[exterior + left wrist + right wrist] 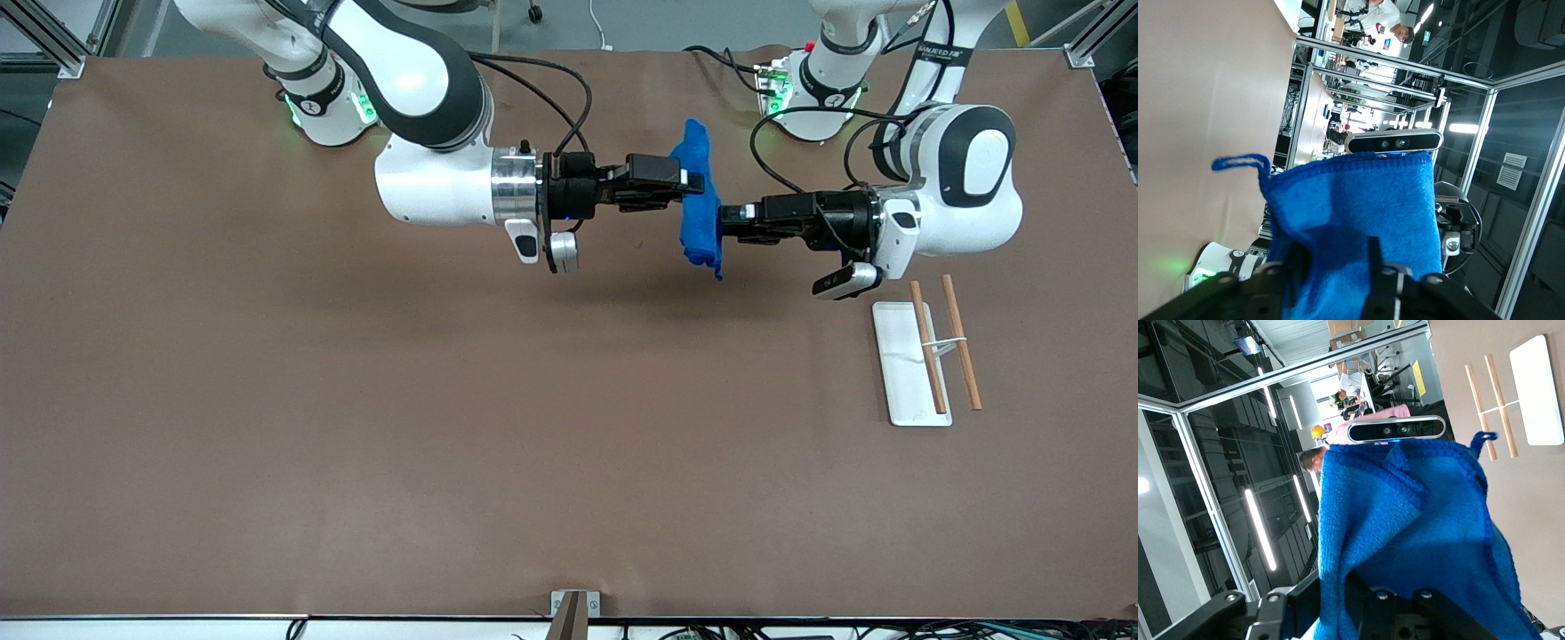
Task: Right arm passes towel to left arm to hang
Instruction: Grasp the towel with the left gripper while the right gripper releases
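Observation:
The bright blue towel (700, 213) hangs bunched in the air over the table's middle, toward the robots' bases. From one side my right gripper (693, 184) is shut on its upper part; in the right wrist view the cloth (1418, 533) is pinched between the fingers of this gripper (1331, 583). From the other side my left gripper (725, 214) meets the towel lower down. In the left wrist view that gripper (1327, 257) is closing on the cloth (1351, 200), which bunches between its fingers. The corner loop (1238, 162) sticks out at the towel's edge.
A white flat base (900, 373) with two wooden rods (927, 347) lying across it sits on the brown table (356, 427) toward the left arm's end, nearer the front camera than the left gripper. It also shows in the right wrist view, base (1537, 390).

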Robot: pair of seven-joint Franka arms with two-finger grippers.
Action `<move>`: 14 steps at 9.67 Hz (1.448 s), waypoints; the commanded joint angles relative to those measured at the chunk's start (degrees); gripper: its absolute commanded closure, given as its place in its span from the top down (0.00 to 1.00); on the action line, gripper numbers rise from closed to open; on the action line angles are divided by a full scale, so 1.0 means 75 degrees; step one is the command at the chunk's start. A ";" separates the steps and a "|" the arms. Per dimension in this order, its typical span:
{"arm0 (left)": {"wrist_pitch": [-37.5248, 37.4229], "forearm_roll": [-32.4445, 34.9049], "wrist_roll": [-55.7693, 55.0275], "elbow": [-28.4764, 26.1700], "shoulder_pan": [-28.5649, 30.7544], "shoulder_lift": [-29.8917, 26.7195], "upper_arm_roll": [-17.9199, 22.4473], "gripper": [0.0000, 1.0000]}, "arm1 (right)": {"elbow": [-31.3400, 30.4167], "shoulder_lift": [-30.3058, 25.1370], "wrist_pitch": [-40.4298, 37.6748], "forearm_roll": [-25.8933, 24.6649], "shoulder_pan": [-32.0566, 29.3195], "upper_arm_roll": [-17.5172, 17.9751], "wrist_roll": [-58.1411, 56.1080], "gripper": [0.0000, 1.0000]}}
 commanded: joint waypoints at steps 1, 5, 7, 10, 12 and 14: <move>0.0078 -0.0121 0.0370 -0.0240 0.0206 -0.0001 -0.0094 0.00 | 0.0064 0.0022 0.0020 0.0222 -0.0025 0.0045 -0.0178 0.00; 0.0114 -0.0005 0.0570 0.0004 0.0230 0.0103 -0.0036 0.00 | 0.0064 0.0022 0.0020 0.0210 -0.0025 0.0045 -0.0178 0.00; 0.0137 0.0425 0.0570 0.0146 0.0323 0.0128 -0.0012 0.00 | -0.0006 0.0022 -0.0026 0.0071 -0.0106 0.0021 -0.0201 0.84; 0.0149 0.1609 0.0476 0.0567 0.0557 0.0116 -0.0012 0.00 | -0.0391 -0.0165 0.0288 -0.1317 -0.0526 -0.0049 -0.0190 1.00; 0.0137 0.2895 0.0499 0.0801 0.0698 0.0069 0.0313 0.00 | -0.0930 -0.0411 0.0325 -0.2177 -0.1089 -0.0061 -0.0166 1.00; 0.0125 0.4442 0.0581 0.1281 0.0710 0.0069 0.0840 0.00 | -0.1631 -0.0656 0.0918 -0.3509 -0.1511 -0.0130 -0.0154 1.00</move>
